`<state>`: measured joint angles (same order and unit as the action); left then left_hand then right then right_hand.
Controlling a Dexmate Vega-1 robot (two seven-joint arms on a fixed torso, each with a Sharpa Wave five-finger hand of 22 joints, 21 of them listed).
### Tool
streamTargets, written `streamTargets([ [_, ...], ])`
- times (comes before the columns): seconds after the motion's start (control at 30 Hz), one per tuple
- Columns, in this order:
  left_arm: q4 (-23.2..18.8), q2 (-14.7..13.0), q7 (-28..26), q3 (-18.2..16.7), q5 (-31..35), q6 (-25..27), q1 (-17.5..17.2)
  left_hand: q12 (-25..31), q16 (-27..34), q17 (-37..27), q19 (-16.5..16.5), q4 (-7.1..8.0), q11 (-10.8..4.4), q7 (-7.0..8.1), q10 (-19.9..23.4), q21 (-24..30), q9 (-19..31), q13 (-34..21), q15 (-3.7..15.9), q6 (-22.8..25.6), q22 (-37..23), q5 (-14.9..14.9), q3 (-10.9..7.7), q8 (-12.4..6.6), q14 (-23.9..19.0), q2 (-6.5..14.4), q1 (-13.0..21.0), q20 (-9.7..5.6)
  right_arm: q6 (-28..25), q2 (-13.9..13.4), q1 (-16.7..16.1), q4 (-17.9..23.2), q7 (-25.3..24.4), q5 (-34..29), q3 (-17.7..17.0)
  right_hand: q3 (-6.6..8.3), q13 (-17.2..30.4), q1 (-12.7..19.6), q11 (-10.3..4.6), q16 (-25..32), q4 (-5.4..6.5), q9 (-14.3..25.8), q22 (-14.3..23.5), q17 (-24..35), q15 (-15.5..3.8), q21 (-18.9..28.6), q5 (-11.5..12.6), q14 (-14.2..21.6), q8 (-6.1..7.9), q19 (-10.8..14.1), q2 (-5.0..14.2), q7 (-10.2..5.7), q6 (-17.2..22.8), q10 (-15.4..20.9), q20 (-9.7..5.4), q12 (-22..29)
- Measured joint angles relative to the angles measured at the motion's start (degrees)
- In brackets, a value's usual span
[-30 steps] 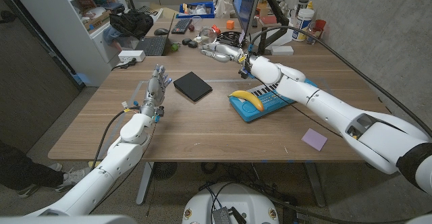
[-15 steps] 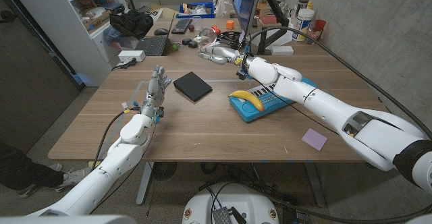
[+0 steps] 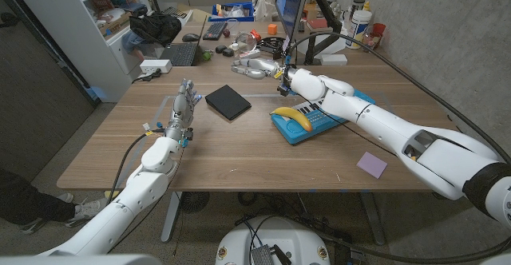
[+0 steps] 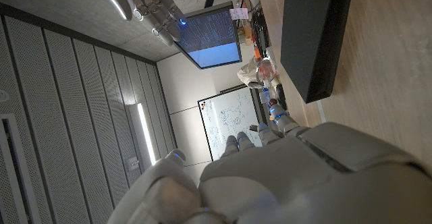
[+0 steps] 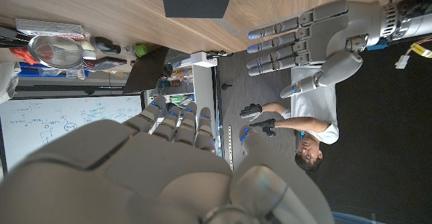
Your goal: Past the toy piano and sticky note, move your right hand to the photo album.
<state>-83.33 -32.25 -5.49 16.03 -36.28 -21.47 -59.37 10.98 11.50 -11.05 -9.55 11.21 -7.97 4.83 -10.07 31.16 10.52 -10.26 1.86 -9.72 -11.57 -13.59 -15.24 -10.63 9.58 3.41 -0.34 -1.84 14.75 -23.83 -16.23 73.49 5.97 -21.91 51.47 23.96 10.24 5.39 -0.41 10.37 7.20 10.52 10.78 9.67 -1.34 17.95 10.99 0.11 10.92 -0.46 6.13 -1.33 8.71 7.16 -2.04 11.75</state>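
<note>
We are reaching our right hand (image 3: pixel 254 65) beyond the piano (image 3: pixel 319 117) with nothing held and fingers (image 3: pixel 242 68) loosely apart, since the album (image 3: pixel 227 101) is lying flat on the counter (image 3: pixel 239 149) just short of them, between both hands, while the left hand (image 3: pixel 184 105) is waiting upright, fingers apart.

Counter (image 3: pixel 239 149): wood grain, smooth satin finish. Photo album (image 3: pixel 227 101): matt black cover. Toy piano (image 3: pixel 315 120): glossy blue plastic. Banana (image 3: pixel 291 116): smooth yellow skin. Sticky note (image 3: pixel 371 164): matt lilac paper. Right hand (image 3: pixel 254 65): grey metallic-looking fingers; arm shells glossy white plastic.
</note>
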Motion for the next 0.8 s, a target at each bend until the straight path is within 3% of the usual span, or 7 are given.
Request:
streamTargets([
  [0.8, -0.9, -0.1, -0.5, -0.4, 0.2, -0.7, -1.0, 0.0, 0.0, 0.0, 0.0, 0.0, 0.0, 0.0, 0.0, 0.0, 0.0, 0.0, 0.0, 0.0, 0.0, 0.0, 0.0, 0.0, 0.0, 0.0, 0.0, 0.0, -1.9, 1.3, 1.5, -0.6, 1.0, -3.7, 2.7, -0.48, 0.0, 0.0, -0.93, 0.0, 0.48, 0.0, 0.0, 0.1, -0.1, -0.4, 0.0, -1.2, 0.0, -0.2, 0.0, 0.31, -0.8, -0.9, 0.22, -0.4],
])
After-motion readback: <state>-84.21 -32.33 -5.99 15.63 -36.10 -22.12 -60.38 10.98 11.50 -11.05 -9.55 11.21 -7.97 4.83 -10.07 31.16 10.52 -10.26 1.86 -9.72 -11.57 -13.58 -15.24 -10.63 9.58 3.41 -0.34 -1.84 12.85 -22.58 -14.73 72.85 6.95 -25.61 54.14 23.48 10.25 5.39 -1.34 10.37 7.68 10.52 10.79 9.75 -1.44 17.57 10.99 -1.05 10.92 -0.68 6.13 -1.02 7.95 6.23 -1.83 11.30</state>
